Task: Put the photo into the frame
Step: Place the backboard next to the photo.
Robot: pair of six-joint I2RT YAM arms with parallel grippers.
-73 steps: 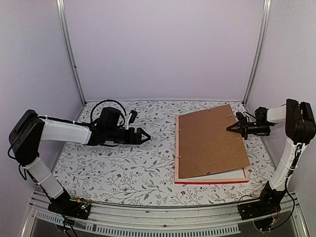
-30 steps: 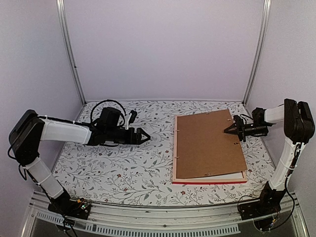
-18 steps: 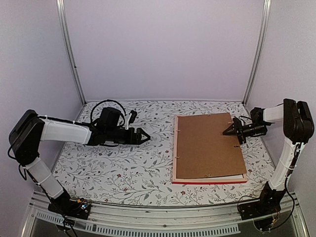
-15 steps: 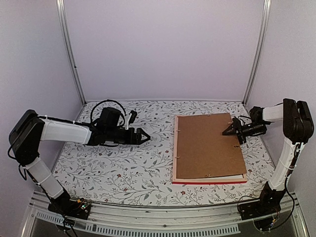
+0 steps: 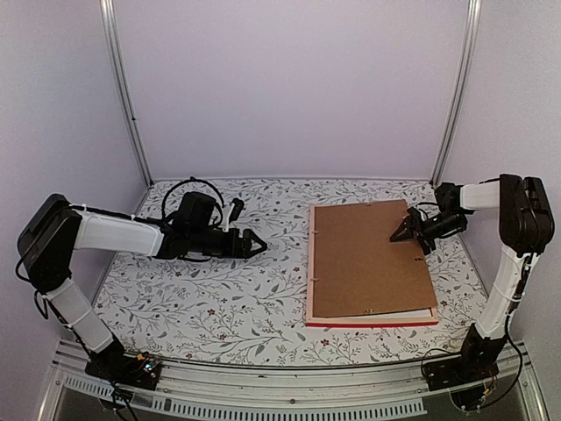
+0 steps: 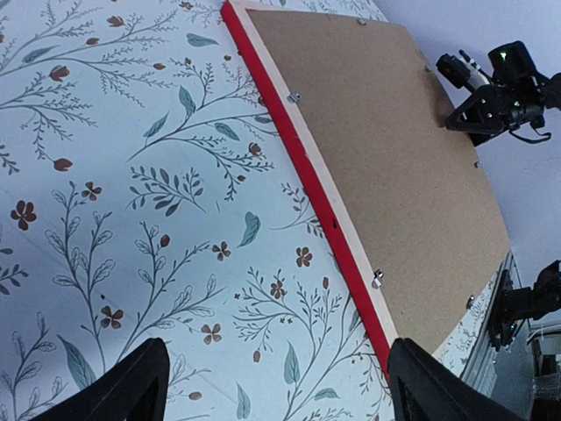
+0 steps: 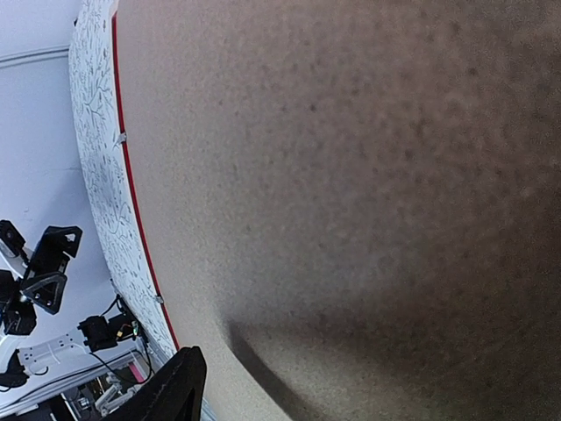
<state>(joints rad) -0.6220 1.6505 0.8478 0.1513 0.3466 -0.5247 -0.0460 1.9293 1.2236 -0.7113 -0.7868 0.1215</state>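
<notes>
The frame (image 5: 308, 281) lies face down at the table's right, its red front edge (image 6: 307, 184) and pale wood back showing. A plain brown backing board (image 5: 368, 263) lies flat on it and covers most of its opening. The photo is hidden. My right gripper (image 5: 405, 237) hovers over the board's far right part, open and holding nothing. In the right wrist view only one of its fingers (image 7: 171, 386) shows, above the board (image 7: 351, 175). My left gripper (image 6: 280, 395) is open over the bare tablecloth, just left of the frame.
A floral tablecloth (image 5: 219, 289) covers the table. Small metal tabs (image 6: 378, 279) stick up along the frame's back edges. White walls and metal posts (image 5: 123, 96) close in the back and sides. The left arm (image 5: 114, 235) stretches across the table's left half.
The backing board, held tilted and skewed earlier, has come down on the frame, still a little skewed. My right gripper has opened, let it go and moved down. The left arm stayed still.
</notes>
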